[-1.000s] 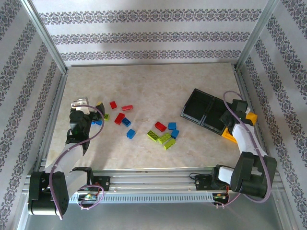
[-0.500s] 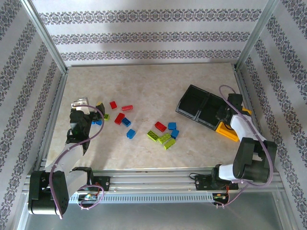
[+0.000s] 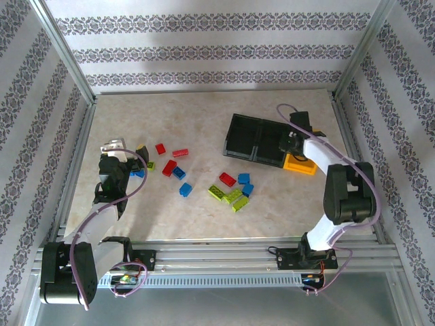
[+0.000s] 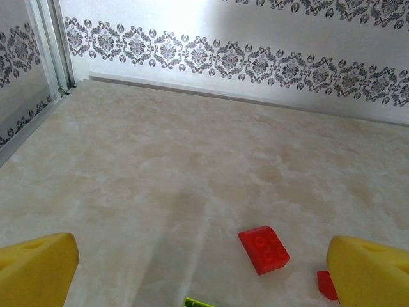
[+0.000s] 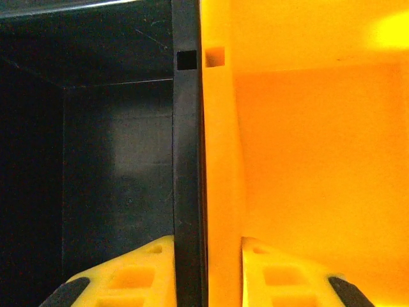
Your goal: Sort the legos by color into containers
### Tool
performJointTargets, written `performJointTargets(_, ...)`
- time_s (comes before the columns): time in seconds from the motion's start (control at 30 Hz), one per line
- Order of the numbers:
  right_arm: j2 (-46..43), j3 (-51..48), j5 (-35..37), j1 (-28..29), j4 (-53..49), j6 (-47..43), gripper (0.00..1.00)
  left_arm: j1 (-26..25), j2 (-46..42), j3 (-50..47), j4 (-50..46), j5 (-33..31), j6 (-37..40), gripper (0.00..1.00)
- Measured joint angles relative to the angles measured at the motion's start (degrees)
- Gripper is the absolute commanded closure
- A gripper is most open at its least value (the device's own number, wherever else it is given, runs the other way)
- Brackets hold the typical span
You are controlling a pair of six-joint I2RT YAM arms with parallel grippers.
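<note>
Red, blue and lime legos lie scattered mid-table, among them a red brick (image 3: 227,179), a blue brick (image 3: 185,189) and a lime brick (image 3: 217,192). My left gripper (image 3: 132,157) is open and well above the left group. A red brick (image 4: 264,249) lies on the table ahead of its yellow fingers (image 4: 38,268). The containers stand at the right: two black bins (image 3: 255,139) and a yellow-orange bin (image 3: 299,165). My right gripper (image 5: 208,268) is shut on the joined wall (image 5: 187,160) between a black bin and the yellow one, one finger (image 5: 128,275) inside each.
Patterned walls and metal frame posts (image 3: 68,61) close in the table on three sides. The bins look empty in the top view. Open tabletop lies between the legos and the far wall (image 3: 217,78).
My right gripper has dragged the row of containers leftward and away from the right edge, toward the middle of the table. The left arm and the legos have stayed put.
</note>
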Motion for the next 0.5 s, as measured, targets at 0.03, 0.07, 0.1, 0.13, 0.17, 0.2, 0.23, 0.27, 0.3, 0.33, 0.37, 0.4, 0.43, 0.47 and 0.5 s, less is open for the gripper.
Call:
performJointTargets(0.03, 1.25, 1.44, 0.44, 1.22, -0.02, 0.26, 0.78, 0.0, 0.0, 0.0, -0.02, 0.15, -0.07, 0.0)
performJointTargets(0.07, 2.29, 2.69, 0.81, 2.34, -0.09, 0.44, 0.77, 0.0, -0.02, 0.0, -0.02, 0.17, -0.2, 0.0)
performJointTargets(0.1, 3.56, 4.15, 1.03, 3.78, -0.24, 0.72, 0.77, 0.0, -0.11, -0.02, -0.07, 0.22, -0.24, 0.0)
performJointTargets(0.13, 4.68, 5.53, 1.27, 5.09, -0.39, 0.98, 0.77, 0.0, -0.2, -0.02, -0.09, 0.35, -0.26, 0.0)
performJointTargets(0.17, 5.75, 6.82, 1.33, 6.29, -0.59, 1.16, 0.76, 0.0, -0.35, -0.02, -0.17, 0.44, -0.26, 0.0)
performJointTargets(0.2, 6.84, 8.31, 1.51, 7.5, -1.03, 1.36, 0.76, 0.0, -0.59, -0.02, -0.35, 0.59, -0.35, 0.0)
performJointTargets(0.23, 8.0, 9.73, 1.57, 8.63, -1.36, 1.46, 0.76, 0.0, -0.79, 0.0, -0.5, 0.66, -0.42, 0.0)
performJointTargets(0.27, 8.9, 10.95, 1.81, 9.55, -1.7, 1.53, 0.76, 0.0, -0.96, 0.0, -0.7, 0.74, -0.42, 0.0)
performJointTargets(0.3, 9.79, 12.22, 1.9, 10.43, -2.12, 1.68, 0.76, 0.0, -1.14, 0.0, -0.92, 0.79, -0.42, 0.0)
performJointTargets(0.33, 10.62, 13.35, 2.01, 11.17, -2.51, 1.79, 0.76, 0.0, -1.31, 0.0, -1.14, 0.81, -0.44, 0.0)
performJointTargets(0.37, 11.06, 13.99, 2.05, 11.76, -2.78, 1.92, 0.76, 0.0, -1.42, 0.0, -1.29, 0.79, -0.42, 0.0)
performJointTargets(0.4, 11.39, 14.51, 2.12, 12.26, -3.13, 2.16, 0.76, 0.0, -1.55, 0.0, -1.55, 0.81, -0.44, 0.0)
performJointTargets(0.43, 11.56, 14.8, 2.16, 12.7, -3.37, 2.54, 0.76, 0.0, -1.66, 0.0, -1.88, 0.81, -0.44, 0.01)
performJointTargets(0.47, 11.58, 14.84, 2.16, 12.85, -3.52, 2.84, 0.75, 0.0, -1.7, 0.0, -2.1, 0.81, -0.46, 0.0)
performJointTargets(0.5, 11.58, 14.84, 2.14, 13.09, -3.58, 3.23, 0.74, 0.0, -1.7, 0.0, -2.32, 0.81, -0.46, 0.0)
